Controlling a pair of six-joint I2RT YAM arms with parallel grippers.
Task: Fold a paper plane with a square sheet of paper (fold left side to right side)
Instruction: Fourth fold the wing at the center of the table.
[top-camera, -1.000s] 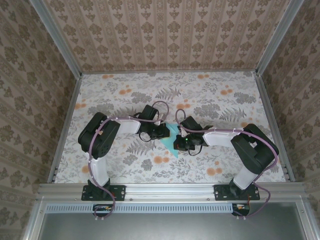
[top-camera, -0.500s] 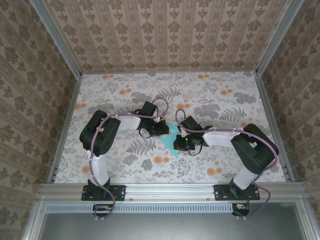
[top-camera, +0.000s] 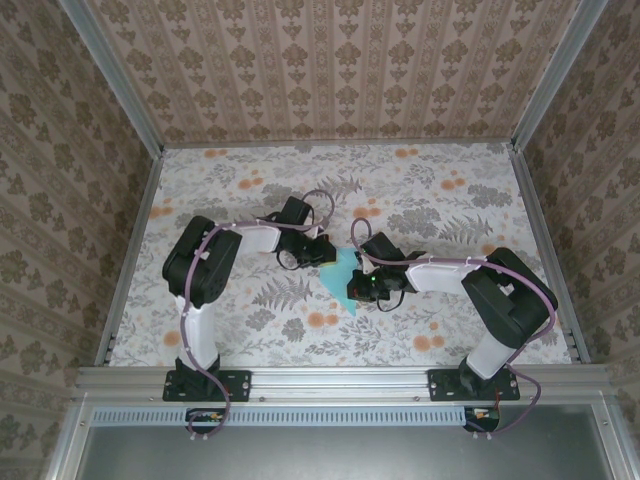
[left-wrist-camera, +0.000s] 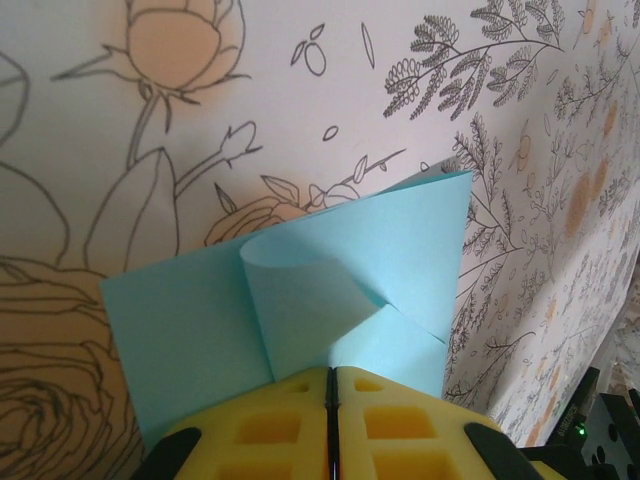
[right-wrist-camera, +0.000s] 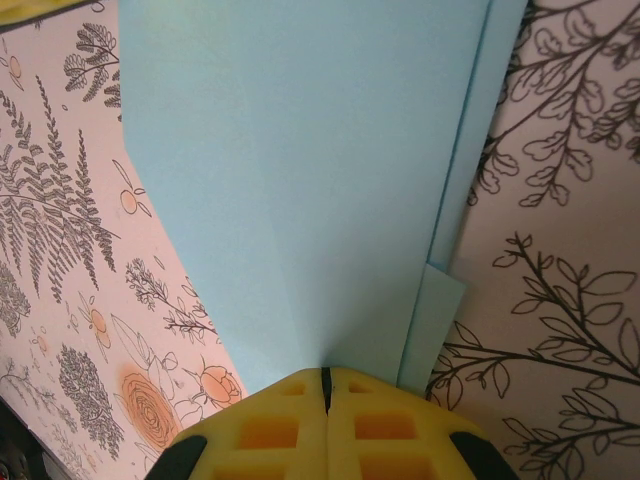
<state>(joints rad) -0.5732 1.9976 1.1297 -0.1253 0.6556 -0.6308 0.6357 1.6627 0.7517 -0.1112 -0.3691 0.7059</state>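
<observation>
From above, you are seeing the half-folded paper plane (top-camera: 342, 270) lying mid-desk (top-camera: 450, 200) between the left pincer (top-camera: 322, 252) and the right pincer (top-camera: 358, 290). On the left wrist camera, your left pincer (left-wrist-camera: 330, 395) is clenching a curled-up flap of the paper. On the right wrist camera, your right pincer (right-wrist-camera: 325, 385) is sitting fully clenched, its tips meeting the flat paper.
</observation>
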